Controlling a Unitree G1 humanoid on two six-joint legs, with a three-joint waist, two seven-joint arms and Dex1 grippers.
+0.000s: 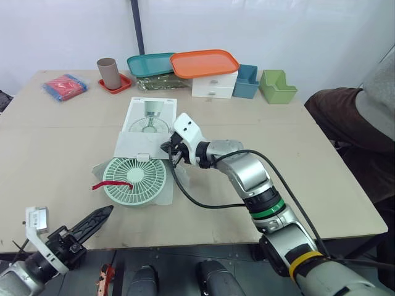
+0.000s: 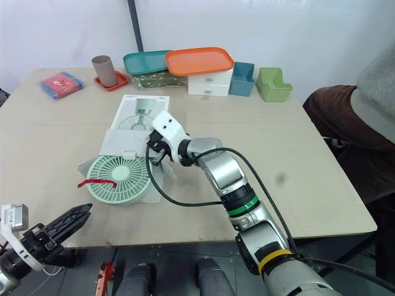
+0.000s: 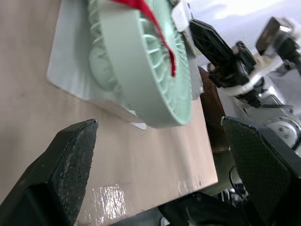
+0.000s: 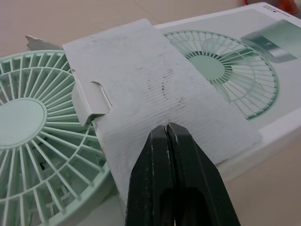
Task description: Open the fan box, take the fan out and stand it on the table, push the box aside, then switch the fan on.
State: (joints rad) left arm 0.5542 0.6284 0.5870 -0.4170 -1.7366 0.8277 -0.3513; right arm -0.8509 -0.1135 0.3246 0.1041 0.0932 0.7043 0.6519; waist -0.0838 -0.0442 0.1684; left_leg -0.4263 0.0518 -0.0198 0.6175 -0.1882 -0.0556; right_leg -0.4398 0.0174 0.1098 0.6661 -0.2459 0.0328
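Right tool (image 4: 167, 127) closed at box flap (image 4: 155, 75) (left tool (image 3: 160, 122) spread); fan (image 1: 134, 180) flat, face-up.

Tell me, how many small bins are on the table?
2: a blue bin beside the white drawers, and a green bin on its right, both at the far edge.

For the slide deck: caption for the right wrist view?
Right gripper, fingers shut, over the open flap of the fan box; mint-green fan lies flat beside it.

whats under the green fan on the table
The open end of the fan box lies flat on the table under the fan, its flaps sticking out. The fan hides its middle.
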